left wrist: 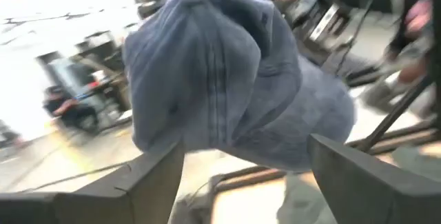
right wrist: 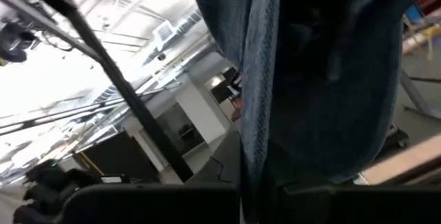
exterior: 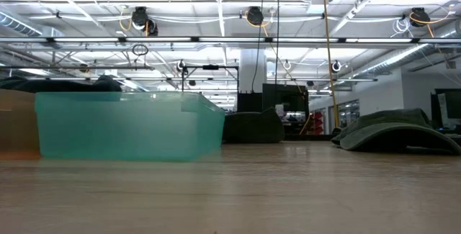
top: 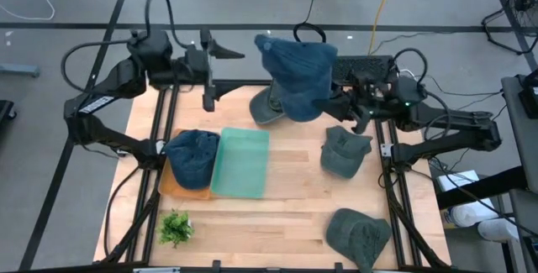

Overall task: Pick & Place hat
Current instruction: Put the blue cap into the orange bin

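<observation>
A blue hat (top: 296,73) hangs in the air over the table's far edge, with my right gripper (top: 333,100) shut on it from the right. The right wrist view shows the same hat (right wrist: 310,72) close up. My left gripper (top: 220,75) stands open just left of the hat, its fingers apart and touching nothing. In the left wrist view the hat (left wrist: 227,79) shows beyond my left gripper (left wrist: 244,176). A second blue hat (top: 192,157) lies in the orange bin (top: 168,187) at the table's left. My right gripper holds the blue hat's right side (top: 323,97), pinching the cloth (right wrist: 252,148) between its two fingers. It comes in from the table's right, about level. The hat is lifted clear of the table and droops slack around the fingers, which hide the exact part held.
A teal bin (top: 240,162) stands beside the orange bin. Green hats lie on the table: one under the lifted hat (top: 267,107), one at the right (top: 345,151), one at the near right (top: 360,238). A small green plant (top: 175,227) sits at the near left.
</observation>
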